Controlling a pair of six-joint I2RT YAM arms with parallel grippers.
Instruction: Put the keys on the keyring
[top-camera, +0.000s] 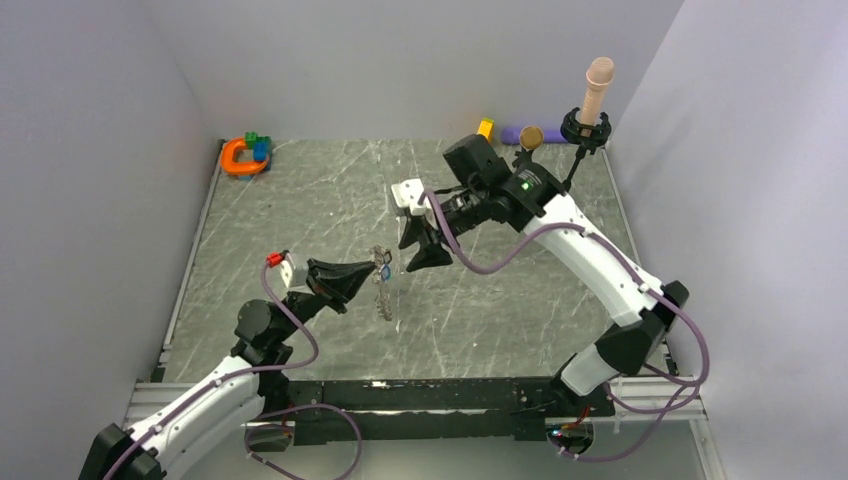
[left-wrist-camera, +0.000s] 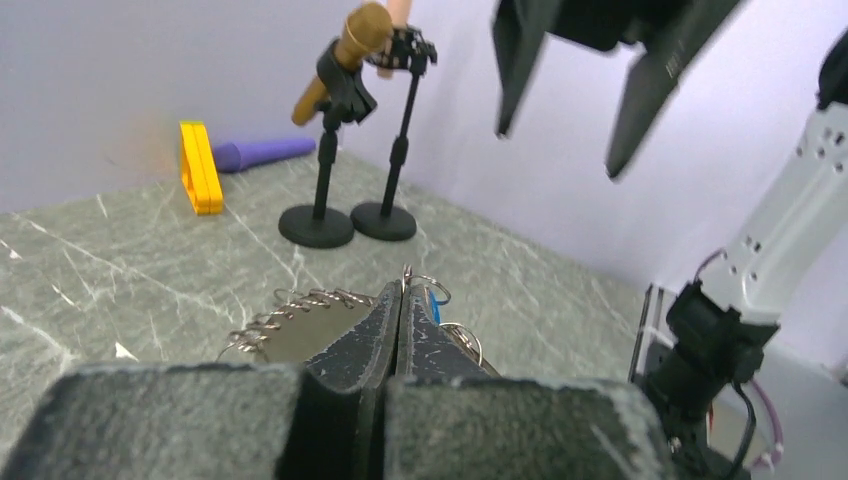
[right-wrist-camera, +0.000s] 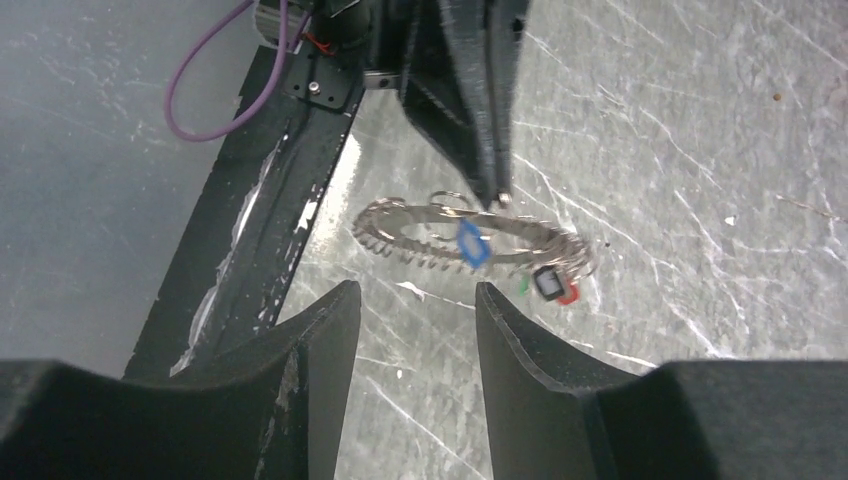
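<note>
My left gripper is clamped tight on the keyring, pinching its upper rim and holding it in the air over the middle of the grey stone-patterned table. My right gripper holds nothing. Its jaws stand partly apart, neither wide nor narrow.

In the overhead view the ring is nearly edge-on, its long line running from 12 to 6 o'clock below the left fingertips. The right gripper sits near it at about 2 o'clock and does not touch it.

From my right wrist the ring lies at 12 o'clock, just beyond the gap between my fingers. It stretches across from 9 to 3 o'clock with the 3 o'clock end dipping a little. The left fingers come down onto its far rim from 12 o'clock.

A blue key dangles at the middle of the ring, straight ahead of my open gap. A dark-headed key hangs with a red key and a green key bunched toward 3 o'clock. They look hung on by small wire loops, but I cannot tell whether every one is fully threaded.

I judge the right arm to be the free one and the nearer for any fine work. A short advance toward 12 o'clock would bring the blue key between its fingers.
</note>
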